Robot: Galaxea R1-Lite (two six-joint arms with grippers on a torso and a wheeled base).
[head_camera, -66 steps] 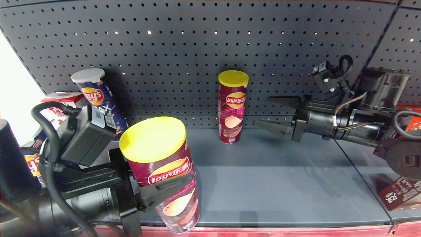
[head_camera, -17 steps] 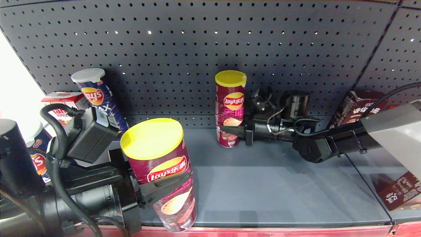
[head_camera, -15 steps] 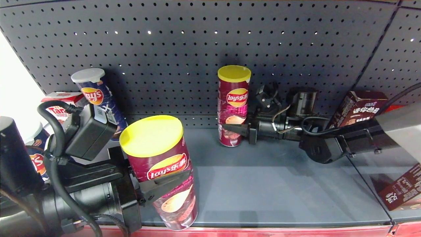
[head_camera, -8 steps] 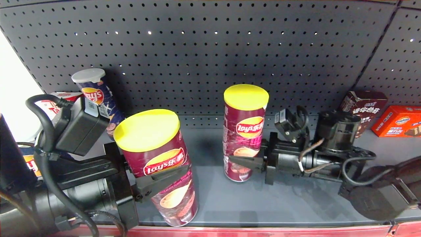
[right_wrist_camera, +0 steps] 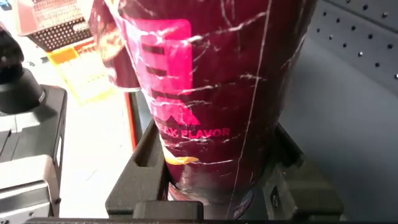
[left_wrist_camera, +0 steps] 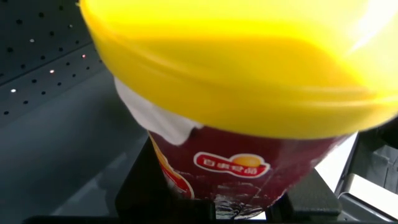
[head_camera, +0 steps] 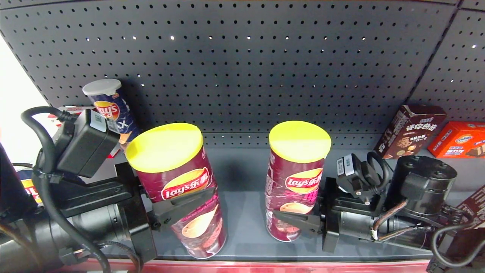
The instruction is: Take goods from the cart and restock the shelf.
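Dragged right can (head_camera: 297,182) from back wall (head_camera: 242,76) to shelf (head_camera: 246,206) front with right gripper (head_camera: 293,218), clamped tight. Holding left can (head_camera: 172,170) in left gripper (head_camera: 183,210), unplaced. Probably lining up 2 abreast.

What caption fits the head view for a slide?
Left gripper holds the left can, right gripper the right can, both yellow-lidded, near the shelf front.

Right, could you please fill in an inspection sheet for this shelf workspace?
Surface: grey metal shelf, dark pegboard back.
Job's things: two upright maroon chip cans with yellow plastic lids, left can and right can, near the shelf front.
Clutter: leaning blue chip can with white lid; brown carton; orange carton.
Grippers: left gripper shut on left can; right gripper shut on right can.
Cables: black cable looped over left wrist.
Surroundings: red strip along shelf edge.
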